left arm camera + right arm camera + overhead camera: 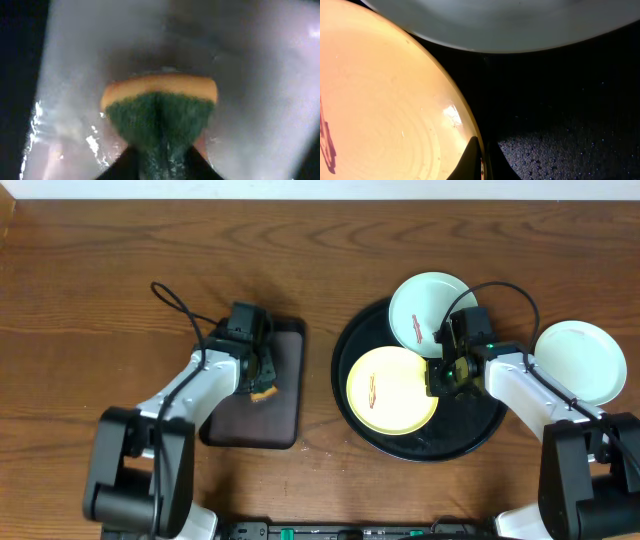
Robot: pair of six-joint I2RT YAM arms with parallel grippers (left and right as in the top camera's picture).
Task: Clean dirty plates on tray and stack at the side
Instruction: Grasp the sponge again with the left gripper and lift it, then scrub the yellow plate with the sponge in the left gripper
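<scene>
A pale yellow plate [390, 388] with a reddish-brown smear lies on the round black tray [480, 430]. A pale blue-white plate [425, 305] with a smear leans on the tray's far rim. Another white plate [582, 360] lies on the table to the right of the tray. My right gripper [437, 375] is shut on the yellow plate's right rim; the right wrist view shows the fingers [481, 160] pinching the plate's [385, 100] edge. My left gripper [262, 380] is closing on a yellow and green sponge [159, 117] over the dark brown rectangular tray [285, 420].
The brown rectangular tray lies left of the round tray. The table's wooden surface [100, 260] stretches across the back. A black cable [175, 302] loops above the left arm.
</scene>
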